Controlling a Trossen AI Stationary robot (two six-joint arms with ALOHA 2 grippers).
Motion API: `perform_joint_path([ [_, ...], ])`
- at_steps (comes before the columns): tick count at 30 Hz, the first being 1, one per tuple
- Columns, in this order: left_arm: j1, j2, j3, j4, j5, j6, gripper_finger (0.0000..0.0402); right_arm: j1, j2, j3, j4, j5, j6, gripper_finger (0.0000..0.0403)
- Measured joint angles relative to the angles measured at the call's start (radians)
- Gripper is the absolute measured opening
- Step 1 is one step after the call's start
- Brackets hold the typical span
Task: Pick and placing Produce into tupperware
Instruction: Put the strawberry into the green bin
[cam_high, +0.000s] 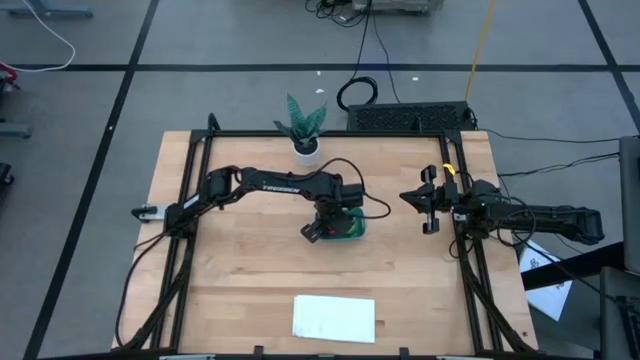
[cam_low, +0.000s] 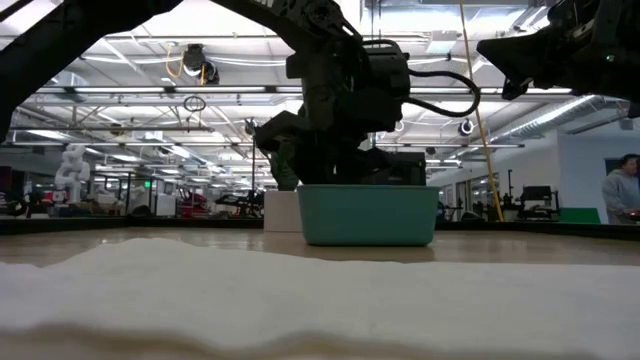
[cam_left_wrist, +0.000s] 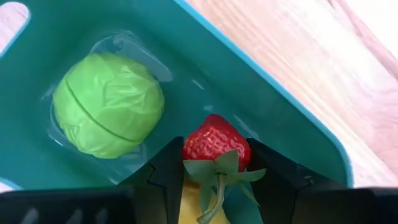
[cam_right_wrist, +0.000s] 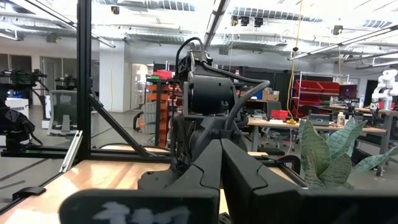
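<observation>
White flat rectangular sheet (cam_high: 334, 317) lies nearest. Centre: "TROSSEN"-lettered left gripper (cam_left_wrist: 214, 177) clasps small red toy strawberry (cam_left_wrist: 214, 142) inside shallow teal-blue plastic tupperware (cam_left_wrist: 280, 93), beside lime-green ball (cam_left_wrist: 108, 104). Right gripper (cam_high: 429, 200), closed, hovers right.

A shallow teal tupperware (cam_high: 352, 229) with rounded corners is seen near the middle of the table, slightly toward its right edge. A lime-green ball (cam_left_wrist: 109, 104) with a scored seam is held inside on the floor. A red strawberry (cam_left_wrist: 215, 140), green-stemmed, is seen beside it, lying over a yellow piece (cam_left_wrist: 189, 205).
</observation>
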Motion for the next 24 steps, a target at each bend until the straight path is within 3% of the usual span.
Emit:
perform_joint_path([
  [18,0.002,0.012,0.000,0.012,0.001,0.031,0.0149,0.000,0.000,0.000,-0.005,0.000,0.000,0.0000],
  [24,0.002,0.025,0.000,0.011,0.001,0.018,0.0192,0.000,0.000,0.000,-0.014,0.000,0.001,0.0000],
])
